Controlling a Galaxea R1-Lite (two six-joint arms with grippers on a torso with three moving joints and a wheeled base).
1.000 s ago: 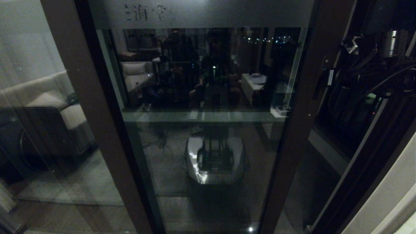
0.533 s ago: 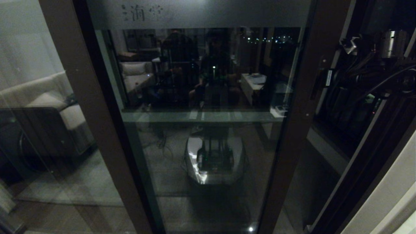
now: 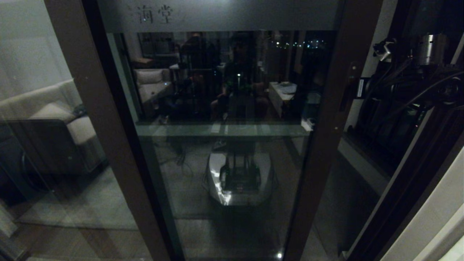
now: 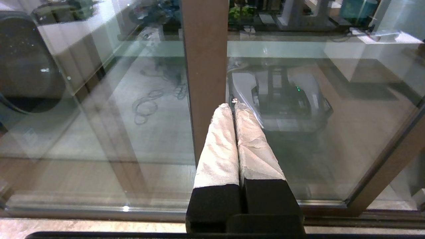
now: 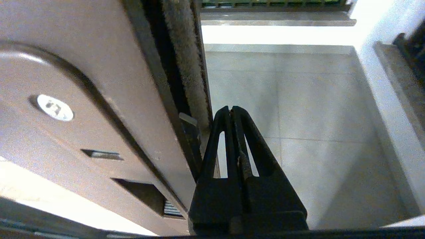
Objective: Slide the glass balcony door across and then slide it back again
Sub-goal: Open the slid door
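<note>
The glass balcony door (image 3: 232, 108) fills the head view, with a frosted top band with Chinese characters (image 3: 154, 15) and a dark brown edge stile (image 3: 326, 127) on the right. My right gripper (image 3: 357, 90) reaches in from the right against that stile's outer edge. In the right wrist view the right gripper (image 5: 231, 108) is shut on nothing, its side next to the door's edge with the brush seal (image 5: 182, 49); the recessed handle (image 5: 66, 109) lies on the stile's face. My left gripper (image 4: 231, 105) is shut, white-wrapped, low before a brown stile (image 4: 204, 66).
An unmoving brown-framed glass panel (image 3: 43, 127) stands at the left. Right of the door is the open gap to the tiled balcony floor (image 5: 298, 116), bounded by the dark outer frame (image 3: 409, 174) and a pale wall (image 3: 435, 217).
The door has slid to the left, its characters and right stile shifting that way. The gap on the right has widened, and my right arm has followed the stile leftward.
</note>
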